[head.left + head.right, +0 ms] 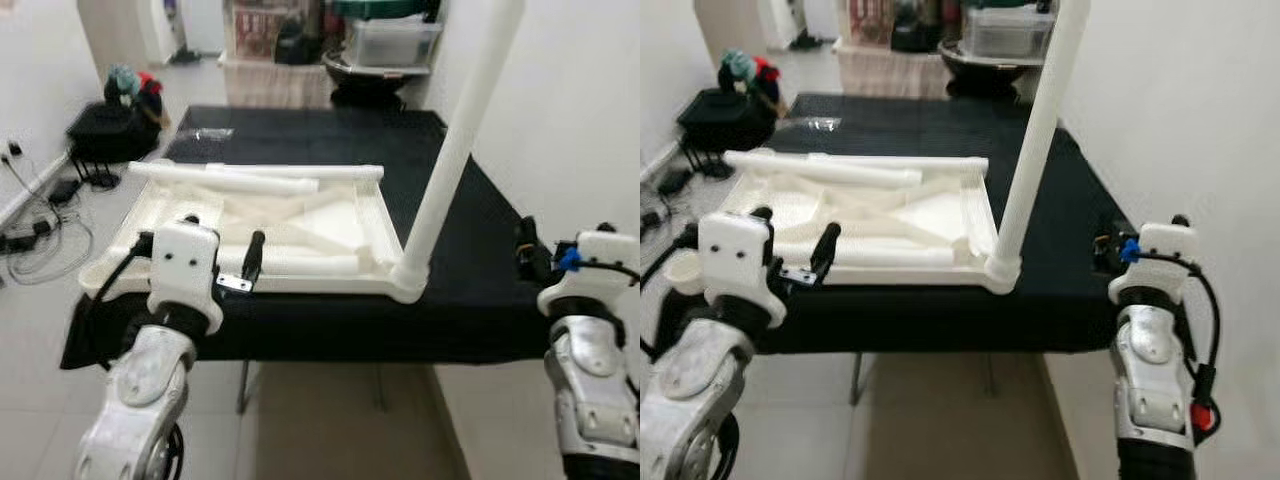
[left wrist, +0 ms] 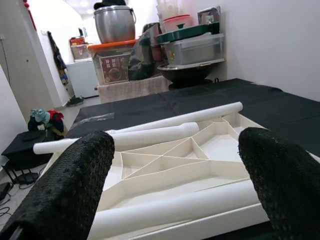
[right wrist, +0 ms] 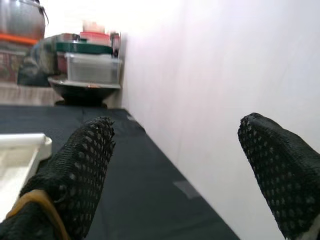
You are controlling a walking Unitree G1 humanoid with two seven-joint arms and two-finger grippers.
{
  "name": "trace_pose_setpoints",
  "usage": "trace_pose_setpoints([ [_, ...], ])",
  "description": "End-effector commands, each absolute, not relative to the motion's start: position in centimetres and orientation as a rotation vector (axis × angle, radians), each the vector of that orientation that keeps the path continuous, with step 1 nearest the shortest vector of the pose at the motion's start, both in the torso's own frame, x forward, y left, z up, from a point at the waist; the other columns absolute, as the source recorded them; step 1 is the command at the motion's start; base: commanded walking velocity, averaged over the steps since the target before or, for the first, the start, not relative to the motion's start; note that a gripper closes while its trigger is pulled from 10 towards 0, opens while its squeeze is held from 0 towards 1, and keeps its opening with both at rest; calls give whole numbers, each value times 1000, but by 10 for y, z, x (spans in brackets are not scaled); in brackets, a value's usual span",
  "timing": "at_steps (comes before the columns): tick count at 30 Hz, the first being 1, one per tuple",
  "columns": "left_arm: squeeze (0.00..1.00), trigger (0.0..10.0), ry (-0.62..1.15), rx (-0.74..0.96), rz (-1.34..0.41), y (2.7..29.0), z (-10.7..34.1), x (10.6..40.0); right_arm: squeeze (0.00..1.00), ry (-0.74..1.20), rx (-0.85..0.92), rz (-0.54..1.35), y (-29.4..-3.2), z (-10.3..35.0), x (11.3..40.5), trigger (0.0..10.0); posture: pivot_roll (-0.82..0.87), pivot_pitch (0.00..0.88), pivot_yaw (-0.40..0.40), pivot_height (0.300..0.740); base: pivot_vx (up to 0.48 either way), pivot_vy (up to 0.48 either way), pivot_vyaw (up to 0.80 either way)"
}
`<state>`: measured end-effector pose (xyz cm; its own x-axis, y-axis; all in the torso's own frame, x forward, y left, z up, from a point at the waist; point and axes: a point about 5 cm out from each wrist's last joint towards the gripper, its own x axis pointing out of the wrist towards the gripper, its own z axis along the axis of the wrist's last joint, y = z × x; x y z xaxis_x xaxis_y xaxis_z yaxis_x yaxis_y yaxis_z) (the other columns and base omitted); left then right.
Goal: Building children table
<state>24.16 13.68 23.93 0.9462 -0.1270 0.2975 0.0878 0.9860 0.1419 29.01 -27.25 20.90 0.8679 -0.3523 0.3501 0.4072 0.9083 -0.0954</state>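
Head views: white tabletop (image 1: 330, 215) lies upside down on the black worktop (image 1: 480, 250); one leg (image 1: 455, 150) stands fitted in its near right corner; loose legs (image 1: 260, 178) lie crosswise.
Left wrist view: left end effector (image 2: 175, 175) is spread open, empty, just before the tabletop's near edge; a loose leg (image 2: 170, 210) lies across, directly ahead.
Right wrist view: right end effector (image 3: 175, 170) is spread open, empty, over bare worktop, right of the tabletop.
Judgement: left arm is nearer.

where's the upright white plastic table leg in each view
Left eye view: upright white plastic table leg, right of centre, rising from the upturned white tabletop's near right corner.
Right eye view: same.
Left wrist view: not in it.
Right wrist view: not in it.
Shared landmark: black table.
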Motion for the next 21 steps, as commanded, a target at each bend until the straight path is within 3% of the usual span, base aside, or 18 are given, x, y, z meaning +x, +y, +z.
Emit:
trace_pose_setpoints([
  [1, 0, 10000, -320, 134, -129, 135, 243, 240, 0, -315, -166, -409, -274, 204, 290, 10000, 61, 106, -68, 740, 0, 0, 0],
  [21, 0, 10000, -324, 135, -150, 132, 245, 240, 0, -305, -141, -426, -274, 200, 291, 10000, 61, 116, -67, 740, 257, 0, 0],
])
